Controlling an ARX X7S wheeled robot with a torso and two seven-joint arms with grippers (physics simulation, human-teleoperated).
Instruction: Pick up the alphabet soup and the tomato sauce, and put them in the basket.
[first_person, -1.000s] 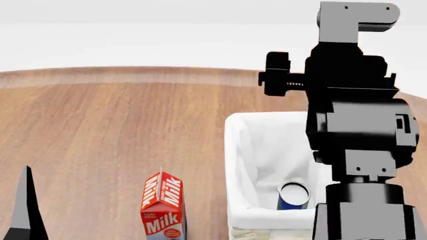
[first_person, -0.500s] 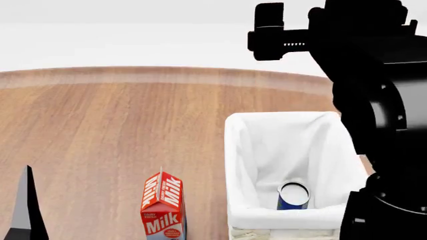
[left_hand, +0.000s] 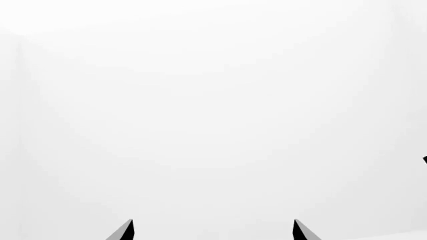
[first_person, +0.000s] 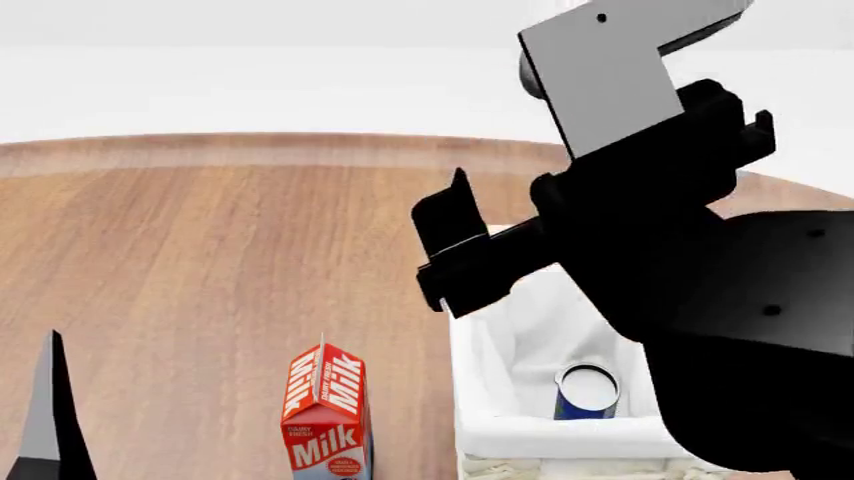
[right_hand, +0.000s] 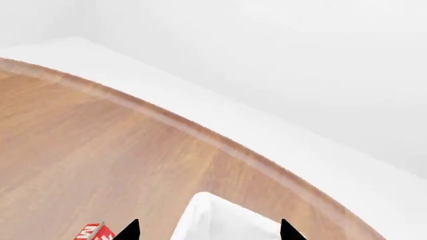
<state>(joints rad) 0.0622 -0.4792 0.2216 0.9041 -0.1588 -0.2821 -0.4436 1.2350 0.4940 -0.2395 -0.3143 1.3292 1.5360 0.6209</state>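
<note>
The alphabet soup (first_person: 587, 392), a blue can with a silver-white top, stands inside the basket (first_person: 534, 438) near its front wall. The basket is cream wicker with a white cloth lining and sits at the table's right. The tomato sauce is out of view. My right arm (first_person: 641, 230) hangs high over the basket and hides its far right part. My right gripper (right_hand: 209, 231) is open with nothing between its fingers, above the basket's cloth corner (right_hand: 207, 212). My left gripper (left_hand: 212, 231) is open and faces a blank white wall. One left fingertip (first_person: 51, 400) shows at the lower left.
A red and white milk carton (first_person: 324, 412) stands left of the basket, and its corner (right_hand: 93, 232) shows in the right wrist view. The round wooden table's far edge (first_person: 267, 150) curves across the back, with a white floor beyond it.
My right arm has lifted and swung, so its gripper now points left over the basket's far rim. The blue can, the milk carton and the left fingertip have not moved.
</note>
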